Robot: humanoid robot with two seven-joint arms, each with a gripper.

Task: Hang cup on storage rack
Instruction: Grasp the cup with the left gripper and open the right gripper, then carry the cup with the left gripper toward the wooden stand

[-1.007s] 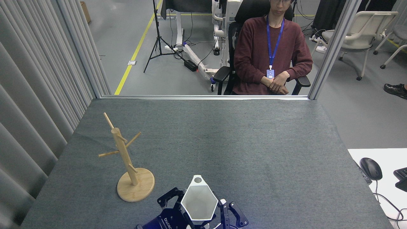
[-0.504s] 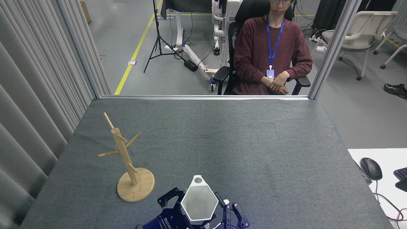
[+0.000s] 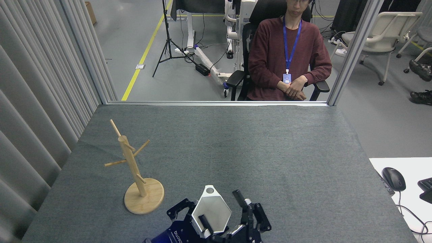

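Since earlier, opened: right claw (image 3: pixel 221 211), one finger above cup (image 3: pixel 211 211) near tabletop (image 3: pixel 270 152) front edge; rigid, slippery, body-gripped by left claw.

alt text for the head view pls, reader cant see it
A white hexagonal cup is held by the left gripper above the near edge of a grey table, the black right gripper open with one finger above it. An empty wooden storage rack stands to its left; a seated person watches from behind the table.
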